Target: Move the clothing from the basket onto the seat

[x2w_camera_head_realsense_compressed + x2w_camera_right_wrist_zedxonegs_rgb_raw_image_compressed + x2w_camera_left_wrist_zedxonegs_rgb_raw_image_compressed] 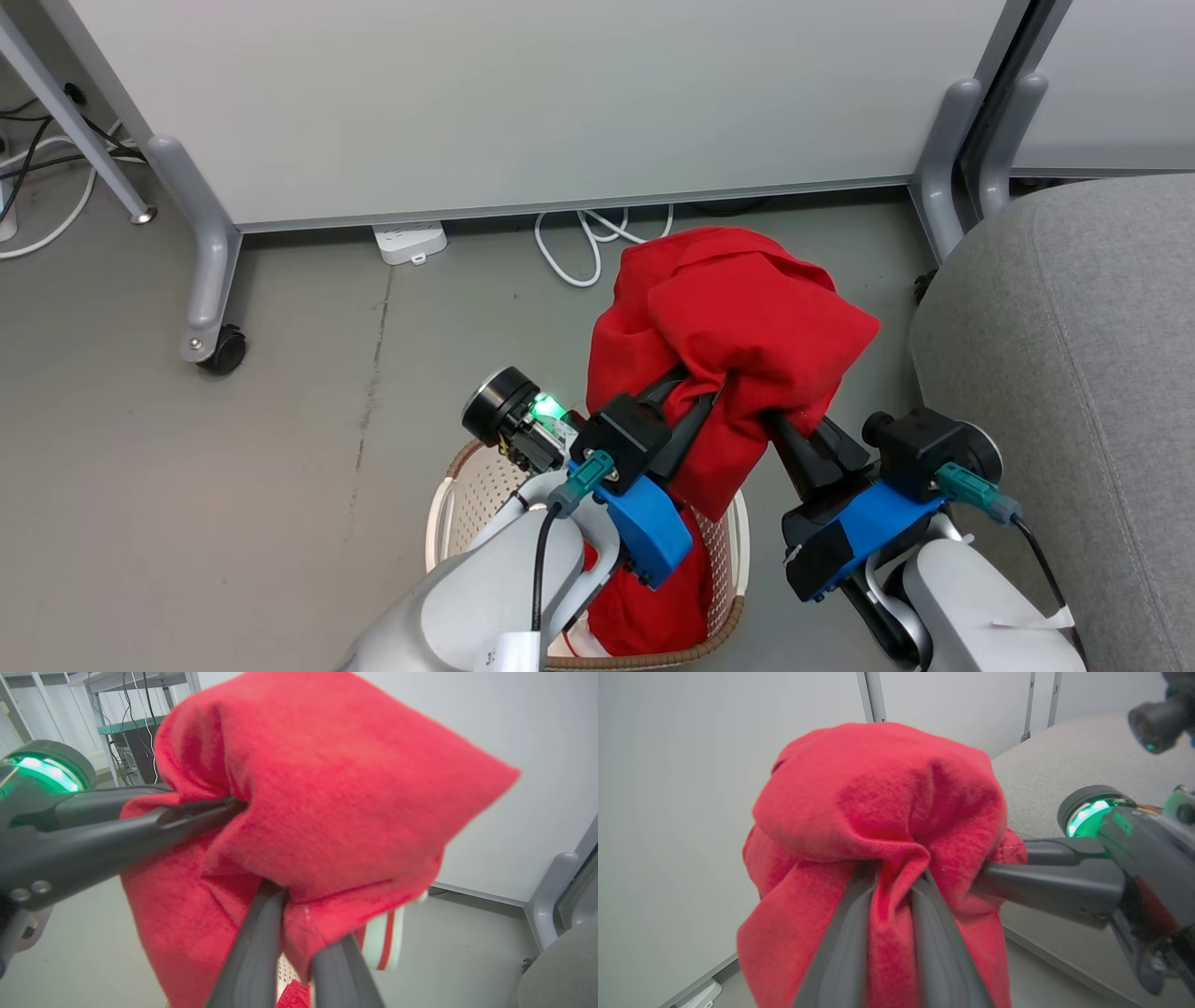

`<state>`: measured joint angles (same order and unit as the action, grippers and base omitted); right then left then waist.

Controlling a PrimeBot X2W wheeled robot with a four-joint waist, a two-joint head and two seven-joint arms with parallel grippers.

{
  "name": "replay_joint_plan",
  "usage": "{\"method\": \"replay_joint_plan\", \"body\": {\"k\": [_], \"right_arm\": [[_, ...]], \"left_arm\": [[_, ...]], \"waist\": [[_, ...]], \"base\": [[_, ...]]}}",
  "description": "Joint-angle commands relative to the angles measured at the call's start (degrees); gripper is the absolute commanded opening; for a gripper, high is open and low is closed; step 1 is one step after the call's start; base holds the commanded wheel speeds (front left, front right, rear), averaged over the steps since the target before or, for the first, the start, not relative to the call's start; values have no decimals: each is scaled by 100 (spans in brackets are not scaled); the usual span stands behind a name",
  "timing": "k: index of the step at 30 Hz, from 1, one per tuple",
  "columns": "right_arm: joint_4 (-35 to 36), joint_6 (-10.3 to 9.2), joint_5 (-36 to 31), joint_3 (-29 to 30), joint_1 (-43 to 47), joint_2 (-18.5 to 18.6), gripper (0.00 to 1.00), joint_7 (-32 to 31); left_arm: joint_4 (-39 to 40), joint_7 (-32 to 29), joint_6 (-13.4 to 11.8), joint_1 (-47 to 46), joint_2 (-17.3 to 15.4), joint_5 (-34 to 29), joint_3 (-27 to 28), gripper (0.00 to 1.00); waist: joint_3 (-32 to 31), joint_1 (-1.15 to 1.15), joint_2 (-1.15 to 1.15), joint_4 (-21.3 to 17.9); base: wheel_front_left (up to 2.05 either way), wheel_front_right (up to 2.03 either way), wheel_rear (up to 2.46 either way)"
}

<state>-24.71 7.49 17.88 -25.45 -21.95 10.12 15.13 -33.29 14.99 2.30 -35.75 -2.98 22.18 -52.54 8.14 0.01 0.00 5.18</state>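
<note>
The red clothing (738,308) is bunched up and lifted above the basket (448,523), with red fabric trailing down into it. My left gripper (695,387) is shut on the bundle's lower left side. In the left wrist view its fingers (850,933) pinch a fold of the clothing (878,812). My right gripper (780,420) is shut on the bundle's lower right, with fabric (327,788) bunched between its fingers (252,952). A white, red-striped edge (387,938) hangs below. The grey seat (1074,327) lies just right of the bundle.
A pale partition (523,103) stands behind on grey legs, one with a castor (222,350), another (943,168) close to the seat's corner. A white power strip (409,241) and a looped white cable (588,247) lie on the grey floor under it.
</note>
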Motion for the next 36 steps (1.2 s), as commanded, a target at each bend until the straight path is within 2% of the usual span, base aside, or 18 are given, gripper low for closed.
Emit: {"method": "replay_joint_plan", "body": {"k": [1, 18, 19, 20, 21, 36], "right_arm": [[6, 1, 59, -15, -102, 18, 0, 4], [48, 1, 116, -55, -103, 61, 0, 4], [47, 1, 121, -55, -100, 69, 0, 4], [49, 1, 126, -54, -100, 73, 0, 4], [52, 1, 132, -49, -102, 77, 0, 4], [107, 1, 133, 57, -9, 130, 0, 4]], "left_arm": [[24, 29, -23, -114, 15, 23, -20, 0], [-22, 29, -84, -176, 16, 144, -126, 0], [-29, 29, -97, -176, 16, 148, -128, 6], [-52, 29, -110, -167, 15, 175, -125, 49], [-54, 29, -110, -161, 14, 202, -122, 100], [-108, 28, -170, -142, 11, 128, -78, 100]], "waist": [[3, -1, 0, -6], [-23, -1, 0, -26], [-26, -1, 0, -24], [-29, -1, 0, -23], [-29, -1, 0, -23], [-7, -1, 0, -125]], "base": [[0, 0, 0], [0, 0, 0], [0, 0, 0], [0, 0, 0], [0, 0, 0], [0, 0, 0]]}}
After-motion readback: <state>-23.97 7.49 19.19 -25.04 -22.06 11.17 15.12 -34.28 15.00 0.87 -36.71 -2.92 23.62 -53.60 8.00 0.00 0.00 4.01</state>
